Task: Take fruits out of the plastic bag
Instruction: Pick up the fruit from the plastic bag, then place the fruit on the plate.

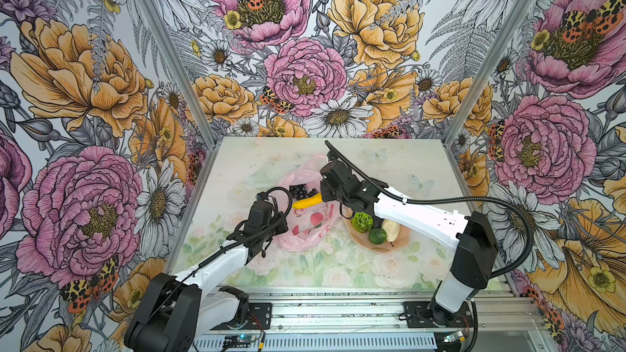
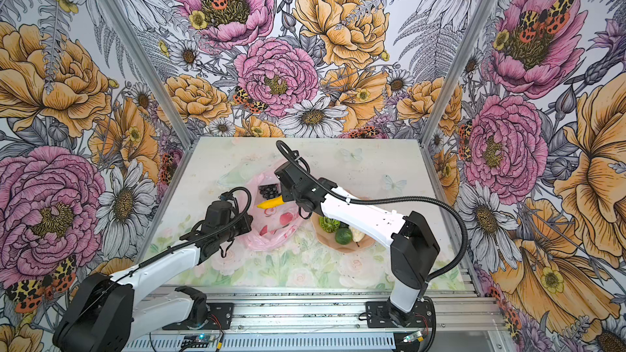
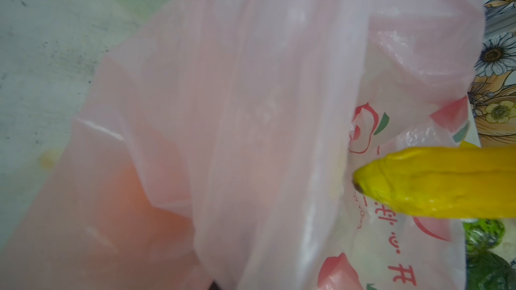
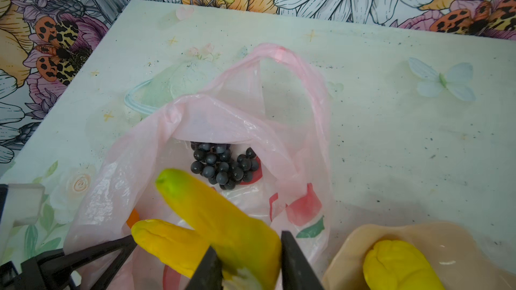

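Above the open bag [image 4: 237, 118], the right pincer [image 4: 248, 252] grasped the banana [image 4: 217, 213]. Grapes [image 4: 223, 167] lay inside the bag. The left pincer [image 1: 282, 228] was clenched on the bag's edge. Green fruits [image 1: 363, 222] sat in the dish [image 1: 386, 248] just beside the bag.

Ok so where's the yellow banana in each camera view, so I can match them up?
In both top views: the banana hangs mid-table, over the plastic bag, beside the grape bunch.
Left wrist: the banana's tip shows against the bag's printed side.
Right wrist: the banana is clamped in the right gripper, before the grapes.
Shared landmark: the pink bag, in all four views.
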`<state>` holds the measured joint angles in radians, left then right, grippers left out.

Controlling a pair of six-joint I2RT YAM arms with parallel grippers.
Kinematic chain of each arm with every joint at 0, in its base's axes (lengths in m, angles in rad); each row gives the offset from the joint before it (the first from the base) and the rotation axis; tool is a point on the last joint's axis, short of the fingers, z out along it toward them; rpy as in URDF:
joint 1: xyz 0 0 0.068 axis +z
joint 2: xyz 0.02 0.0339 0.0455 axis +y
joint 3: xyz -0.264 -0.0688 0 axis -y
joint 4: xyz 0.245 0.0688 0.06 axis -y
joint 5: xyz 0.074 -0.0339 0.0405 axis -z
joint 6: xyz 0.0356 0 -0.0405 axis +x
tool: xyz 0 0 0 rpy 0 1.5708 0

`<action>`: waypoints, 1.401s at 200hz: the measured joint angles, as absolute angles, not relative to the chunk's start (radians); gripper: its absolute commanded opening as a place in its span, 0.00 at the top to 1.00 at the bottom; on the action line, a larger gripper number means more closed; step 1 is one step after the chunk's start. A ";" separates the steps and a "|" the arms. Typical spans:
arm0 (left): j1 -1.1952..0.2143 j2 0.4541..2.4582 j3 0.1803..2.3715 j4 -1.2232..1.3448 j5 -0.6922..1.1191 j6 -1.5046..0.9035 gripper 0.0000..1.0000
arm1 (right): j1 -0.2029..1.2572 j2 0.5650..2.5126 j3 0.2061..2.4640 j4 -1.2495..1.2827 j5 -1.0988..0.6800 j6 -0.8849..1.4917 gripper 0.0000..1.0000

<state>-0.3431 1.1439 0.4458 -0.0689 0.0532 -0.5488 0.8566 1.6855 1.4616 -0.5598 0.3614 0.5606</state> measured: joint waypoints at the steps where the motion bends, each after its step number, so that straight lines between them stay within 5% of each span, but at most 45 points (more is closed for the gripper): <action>1: -0.342 1.144 0.446 -0.069 0.053 -0.548 0.90 | 0.856 1.684 1.460 -0.560 0.363 0.559 0.67; 147: -0.302 1.164 0.451 -0.036 0.065 -0.467 0.90 | 0.549 1.205 1.151 -0.894 0.164 0.583 0.73; 280: -0.332 1.179 0.451 -0.025 0.044 -0.460 0.90 | 0.409 1.035 0.952 -1.101 0.093 0.604 0.73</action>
<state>-0.3321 1.1790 0.4507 -0.0250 0.0444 -0.4599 0.4088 1.0351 0.9520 -1.1011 0.0933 0.6041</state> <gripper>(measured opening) 0.097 0.280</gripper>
